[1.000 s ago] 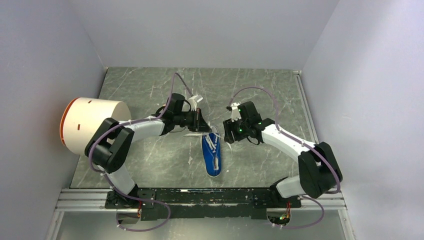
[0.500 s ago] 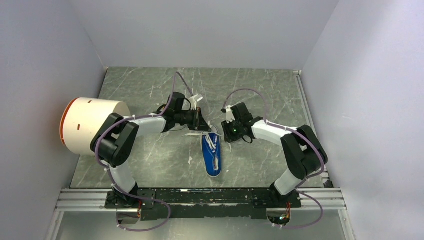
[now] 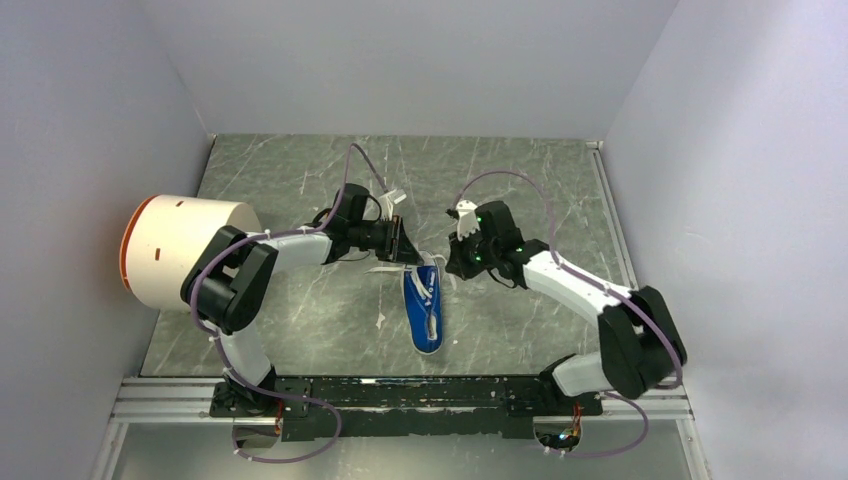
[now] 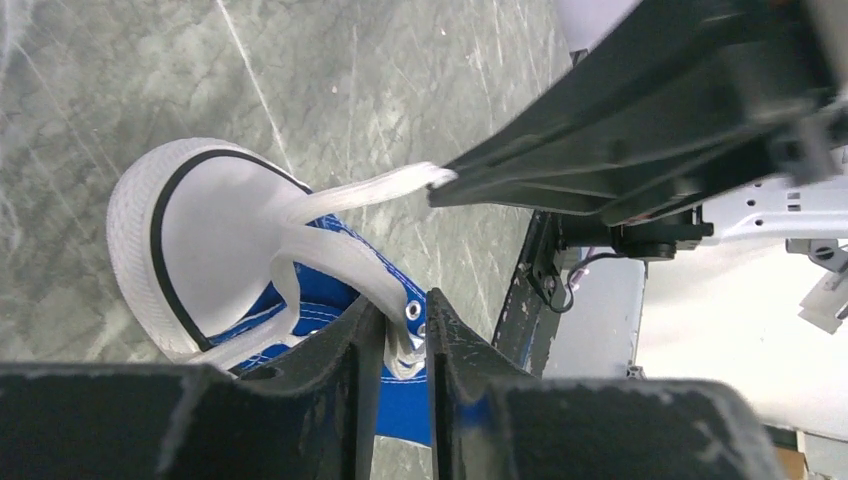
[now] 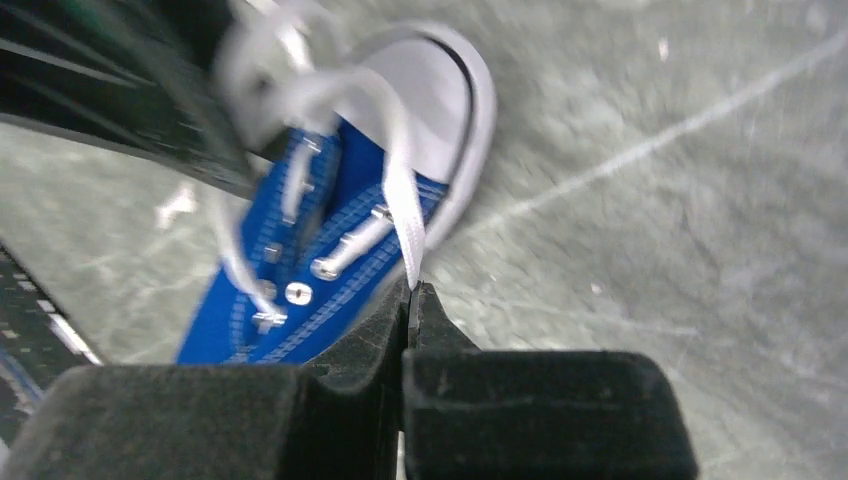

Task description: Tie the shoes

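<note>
Sneaker (image 5: 335, 200) just ahead of right gripper (image 5: 411, 300); lace (image 5: 401, 215) apparently pinched.

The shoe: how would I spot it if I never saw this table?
Find the green marbled table, then look right of the big white drum, near the middle. The shoe lies there: the only blue thing, with a white toe cap and long white laces.

desk (image 3: 520, 170): dark green, marbled with pale veins | drum (image 3: 195, 248): big white cylinder lying on its side at the desk's left edge, orange rim (image 3: 129, 245) facing the left wall | walls (image 3: 400, 60): plain pale lilac on three sides | rail (image 3: 160, 398): silver metal, along the desk's near edge
</note>
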Controlling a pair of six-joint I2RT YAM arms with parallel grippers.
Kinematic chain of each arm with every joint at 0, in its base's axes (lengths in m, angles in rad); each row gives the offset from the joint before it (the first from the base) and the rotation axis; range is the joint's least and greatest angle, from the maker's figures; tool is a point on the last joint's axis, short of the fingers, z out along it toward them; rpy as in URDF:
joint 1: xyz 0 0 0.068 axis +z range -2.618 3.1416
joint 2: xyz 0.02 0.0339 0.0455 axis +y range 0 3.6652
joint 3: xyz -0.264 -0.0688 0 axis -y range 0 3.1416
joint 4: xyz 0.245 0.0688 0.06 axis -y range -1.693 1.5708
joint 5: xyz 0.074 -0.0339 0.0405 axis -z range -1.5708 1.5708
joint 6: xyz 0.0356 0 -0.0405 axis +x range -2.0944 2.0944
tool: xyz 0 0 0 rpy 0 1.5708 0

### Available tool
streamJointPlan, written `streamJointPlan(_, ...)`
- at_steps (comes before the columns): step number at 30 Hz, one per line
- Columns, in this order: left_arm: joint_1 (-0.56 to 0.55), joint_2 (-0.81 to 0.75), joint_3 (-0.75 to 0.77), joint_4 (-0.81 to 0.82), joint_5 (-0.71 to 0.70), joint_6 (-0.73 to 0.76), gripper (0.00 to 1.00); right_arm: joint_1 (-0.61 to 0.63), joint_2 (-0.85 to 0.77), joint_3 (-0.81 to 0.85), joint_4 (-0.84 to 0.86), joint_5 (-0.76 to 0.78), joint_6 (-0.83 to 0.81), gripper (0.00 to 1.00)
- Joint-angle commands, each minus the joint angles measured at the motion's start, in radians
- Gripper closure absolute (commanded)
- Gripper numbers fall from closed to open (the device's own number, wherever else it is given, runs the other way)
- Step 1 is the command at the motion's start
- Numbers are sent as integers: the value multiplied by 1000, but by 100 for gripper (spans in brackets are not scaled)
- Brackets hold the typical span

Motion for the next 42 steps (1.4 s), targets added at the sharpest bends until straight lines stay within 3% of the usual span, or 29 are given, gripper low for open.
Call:
streamJointPlan(1, 7, 11, 2, 14, 70, 11, 73, 1, -101, -34, 122, -158, -25, 100)
streamJointPlan(9, 9, 6, -33, 37, 105, 6, 66, 2, -156, -108, 300, -369, -52, 100)
streamJointPlan(18, 13, -5, -31, -80, 123, 107, 51, 1, -129, -90, 374, -395, -41, 100)
streamJointPlan(21, 13, 3, -23, -135, 113, 147, 50, 2, -115, -88, 384, -423, -41, 100)
streamJointPlan(42, 52, 22, 36, -318, 147, 241, 81, 56, -42, -151, 635, -477, -31, 100)
